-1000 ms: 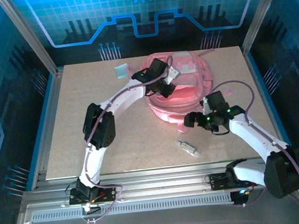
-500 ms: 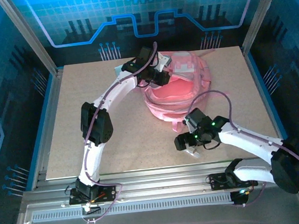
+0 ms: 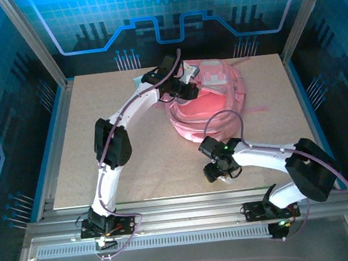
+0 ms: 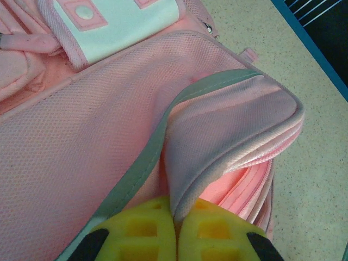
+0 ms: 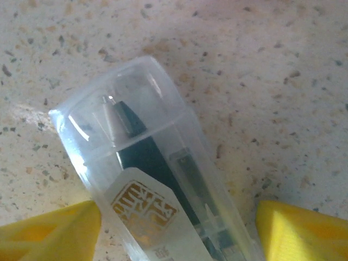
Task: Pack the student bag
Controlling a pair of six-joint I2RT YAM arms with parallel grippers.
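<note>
Where the table (image 3: 97, 107) runs back toward its far edge, the student bag (image 3: 217, 101) lies right of centre. Its whitish patch faces up nearest that edge and its mouth gapes toward the near edge. A pink strap (image 3: 260, 108) trails from the bag toward the right edge without reaching it. The bag's top reaches the far edge, with no strip of bare surface between them. The left half of the table is mostly open board, crossed by the left arm, with a light blue piece beside the arm at the far edge. A broad band of table separates the bag from the near edge.

The left gripper (image 4: 175, 216) is closed tight on the student bag (image 4: 109, 141), pinching a fold of the grey-bound rim and holding the flap lifted off the pink lining.

The right gripper (image 5: 179, 228) is down close to the near edge, right of centre and well apart from the bag. It stands partly open astride a clear pen case (image 5: 144, 163) lying flat on the table. One finger (image 5: 54, 228) is against the case wall, and bare table shows between the other and the case, so nothing is gripped.
</note>
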